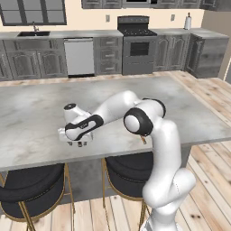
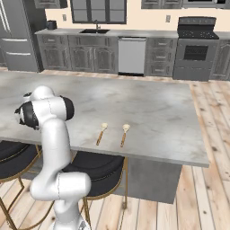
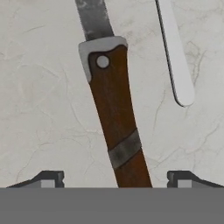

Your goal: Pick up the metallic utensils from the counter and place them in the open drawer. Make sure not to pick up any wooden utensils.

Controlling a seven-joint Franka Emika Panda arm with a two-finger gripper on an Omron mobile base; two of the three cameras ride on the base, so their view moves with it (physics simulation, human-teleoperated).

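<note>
Gripper (image 3: 114, 178) released, jaws wide astride the knife (image 3: 114, 109) handle; its long axis runs crosswise between the fingertips, fork (image 3: 176, 52) just beside.

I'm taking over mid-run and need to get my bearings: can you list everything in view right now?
knife: one, brown handle with grey bands, grey blade, flat on the counter between the finger tips
fork handle: one, pale silver, beside the knife, apart from it
wooden utensils: two, tan handles with cream heads, side by side near the counter's front edge
counter: one, light grey marbled island top
stools: black seats on gold legs, tucked under the counter
stove: one, dark, at the back wall
dishwasher: one, pale, back wall
gripper: one, jaws open, straddling the knife handle
</note>
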